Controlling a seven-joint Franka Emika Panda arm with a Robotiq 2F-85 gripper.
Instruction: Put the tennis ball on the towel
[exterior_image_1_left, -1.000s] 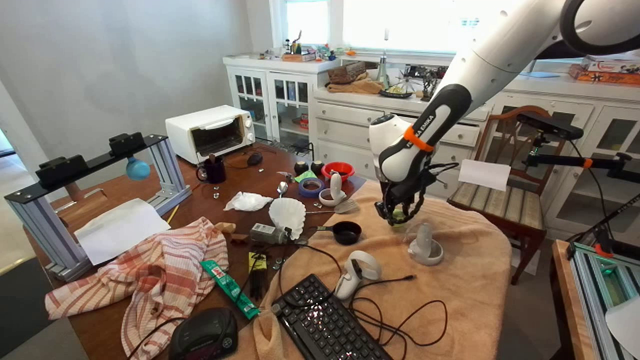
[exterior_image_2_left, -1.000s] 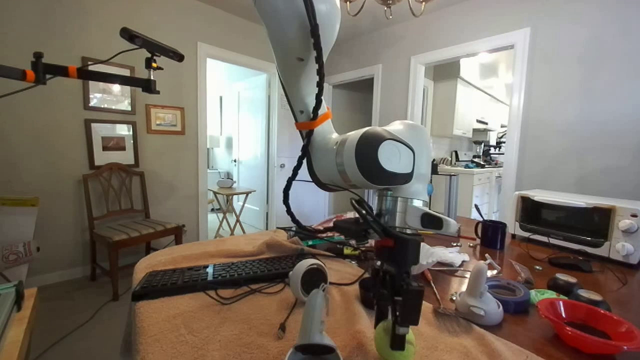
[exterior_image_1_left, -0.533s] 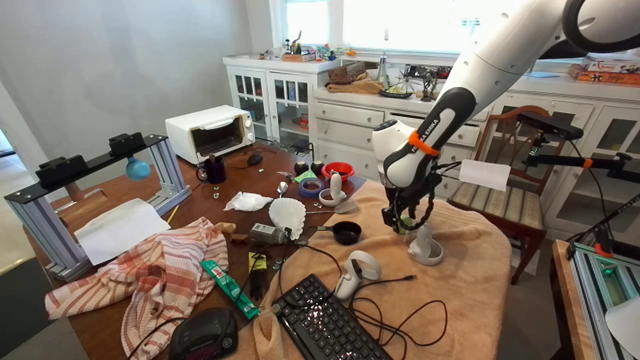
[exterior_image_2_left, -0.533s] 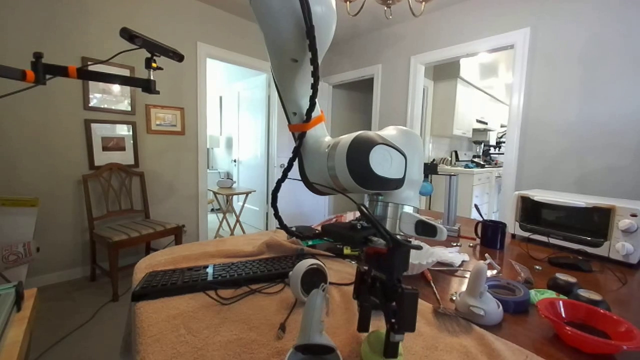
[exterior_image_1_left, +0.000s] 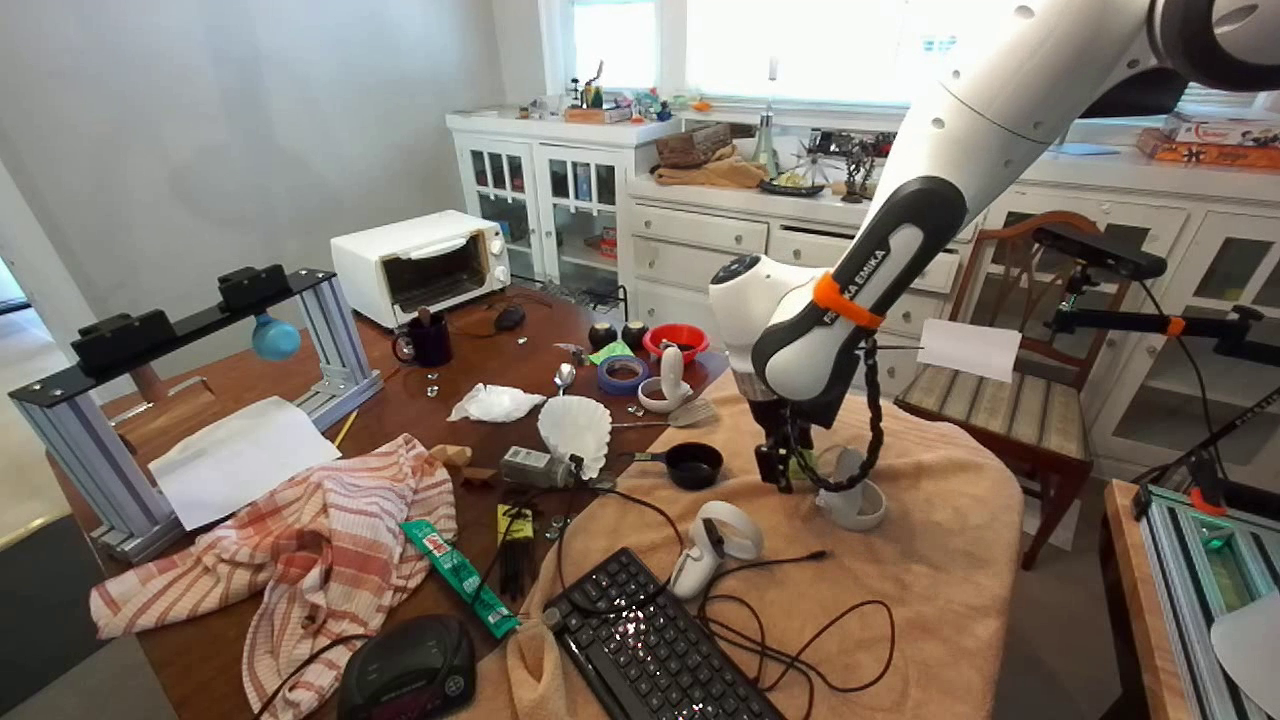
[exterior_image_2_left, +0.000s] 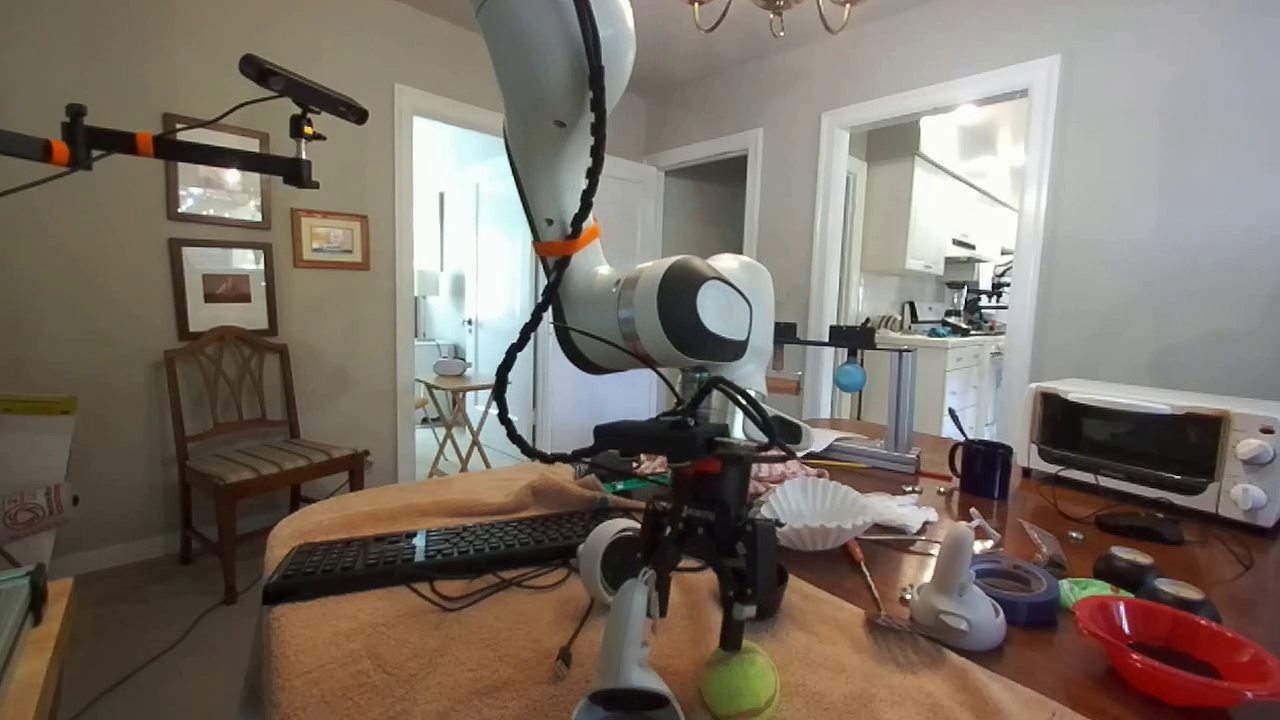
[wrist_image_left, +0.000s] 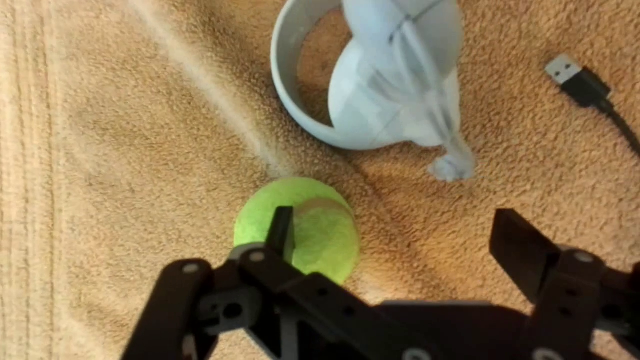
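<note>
The yellow-green tennis ball (wrist_image_left: 325, 245) rests on the tan towel (wrist_image_left: 150, 150) in the wrist view. My gripper (wrist_image_left: 395, 215) is open above it, jaws wide apart, with one finger (wrist_image_left: 281, 232) overlapping the ball from above and bare towel between the tips. Whether that finger touches the ball I cannot tell. An exterior view shows the gripper (exterior_image_2_left: 697, 625) with one fingertip just over the top of the ball (exterior_image_2_left: 740, 682); the other finger is partly behind a white controller. In an exterior view the ball (exterior_image_1_left: 803, 465) is mostly covered by the gripper.
A white handheld controller (wrist_image_left: 370, 105) lies close to the ball, with a USB plug (wrist_image_left: 580, 80) beyond. On the same towel are another controller (exterior_image_1_left: 698, 565), a black keyboard (exterior_image_1_left: 660, 650) and a black cup with handle (exterior_image_1_left: 693, 466). A striped cloth (exterior_image_1_left: 330, 540) lies further off.
One second ago my fingers were partly open at the ball; now they stand spread and it lies loose. In an exterior view, arm and ball have shifted left, and the gripper has turned.
</note>
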